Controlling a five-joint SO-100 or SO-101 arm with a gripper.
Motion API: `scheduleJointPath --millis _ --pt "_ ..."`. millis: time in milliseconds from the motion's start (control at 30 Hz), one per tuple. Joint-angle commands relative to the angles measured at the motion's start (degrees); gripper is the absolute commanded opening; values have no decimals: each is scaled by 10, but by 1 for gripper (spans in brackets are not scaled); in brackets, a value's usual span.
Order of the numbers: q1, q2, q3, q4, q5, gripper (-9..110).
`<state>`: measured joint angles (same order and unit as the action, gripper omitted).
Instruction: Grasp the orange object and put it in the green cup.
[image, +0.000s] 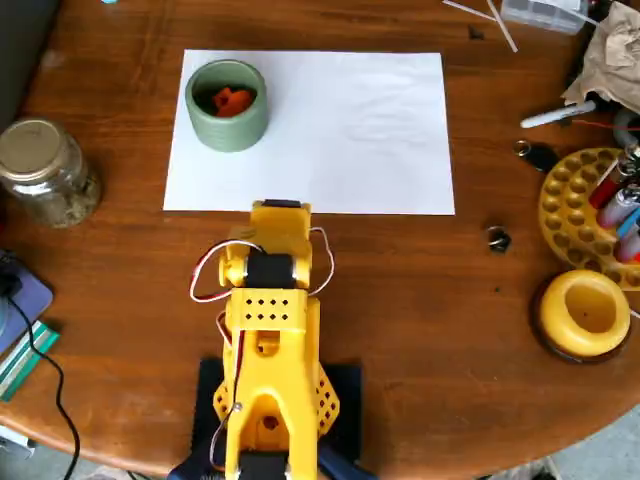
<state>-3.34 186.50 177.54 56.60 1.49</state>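
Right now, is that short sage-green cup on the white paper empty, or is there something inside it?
Not empty: the short sage-green cup stands upright with a small bright orange plastic piece inside.

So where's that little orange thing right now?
In the overhead view the orange object lies inside the green cup, which stands on the upper left corner of the white paper, right of the glass jar.

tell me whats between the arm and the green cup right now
Only bare white paper lies between the folded arm and the green cup, which holds the orange object, in the overhead view.
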Motion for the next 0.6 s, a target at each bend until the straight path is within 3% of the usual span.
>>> scheduleJointPath --millis 0,567 --pt "1 3 -1 26 -4 0" --pt "3 3 -1 92 -8 0"
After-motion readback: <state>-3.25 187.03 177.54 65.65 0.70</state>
